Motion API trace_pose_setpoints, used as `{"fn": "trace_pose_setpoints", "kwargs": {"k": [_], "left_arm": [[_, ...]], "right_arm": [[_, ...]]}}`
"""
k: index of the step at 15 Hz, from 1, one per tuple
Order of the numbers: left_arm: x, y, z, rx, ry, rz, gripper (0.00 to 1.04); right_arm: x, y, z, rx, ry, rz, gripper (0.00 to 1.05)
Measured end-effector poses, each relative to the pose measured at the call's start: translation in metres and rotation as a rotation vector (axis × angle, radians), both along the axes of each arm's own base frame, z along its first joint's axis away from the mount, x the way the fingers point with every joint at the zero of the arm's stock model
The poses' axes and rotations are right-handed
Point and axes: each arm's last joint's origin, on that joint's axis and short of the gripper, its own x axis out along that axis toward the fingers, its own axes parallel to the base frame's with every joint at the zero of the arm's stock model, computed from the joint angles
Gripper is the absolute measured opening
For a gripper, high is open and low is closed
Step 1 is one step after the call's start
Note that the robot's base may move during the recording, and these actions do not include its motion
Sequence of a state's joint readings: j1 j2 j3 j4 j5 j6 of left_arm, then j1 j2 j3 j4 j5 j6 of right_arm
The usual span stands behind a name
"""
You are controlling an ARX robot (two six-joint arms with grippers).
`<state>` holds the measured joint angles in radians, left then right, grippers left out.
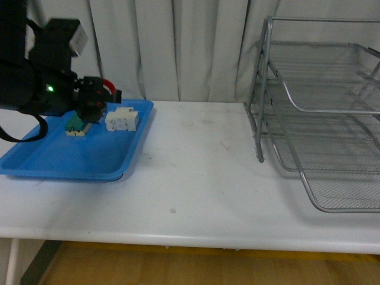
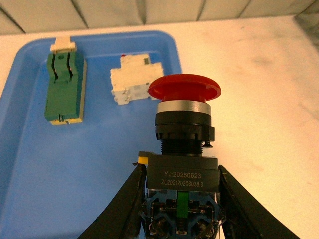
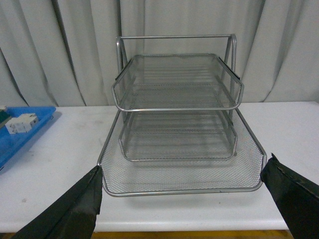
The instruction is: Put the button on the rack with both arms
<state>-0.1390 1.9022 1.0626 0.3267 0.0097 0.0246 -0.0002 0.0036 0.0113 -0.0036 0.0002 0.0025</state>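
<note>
Left wrist view has my left fingers pinching the button by its body, leaving the cap free, right fingers spread facing the rack.

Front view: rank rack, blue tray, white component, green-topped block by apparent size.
1. rack, even cut off at the frame edge
2. blue tray
3. white component and green-topped block: look alike, and the block is partly hidden, so they are not ranked.

White table, pale pleated curtains behind; yellowish wooden floor below, even indoor light
</note>
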Motion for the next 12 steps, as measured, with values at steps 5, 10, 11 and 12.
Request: {"fn": "trace_pose_setpoints", "kwargs": {"k": [5, 10, 11, 12], "left_arm": [[-0.119, -0.001, 0.018, 0.002, -0.051, -0.007, 0.36], [-0.149, -0.002, 0.003, -0.039, -0.028, 0.017, 0.36], [-0.148, -0.003, 0.003, -0.052, -0.037, 0.021, 0.36], [-0.148, -0.002, 0.003, -0.054, -0.036, 0.036, 0.36]], "right_arm": [[0.0, 0.0, 0.0, 0.0, 0.0, 0.0, 0.98], [0.0, 0.0, 0.0, 0.0, 0.0, 0.0, 0.98], [0.0, 0.0, 0.0, 0.0, 0.001, 0.001, 0.98], [0.0, 0.0, 0.0, 0.0, -0.001, 0.001, 0.98]]}}
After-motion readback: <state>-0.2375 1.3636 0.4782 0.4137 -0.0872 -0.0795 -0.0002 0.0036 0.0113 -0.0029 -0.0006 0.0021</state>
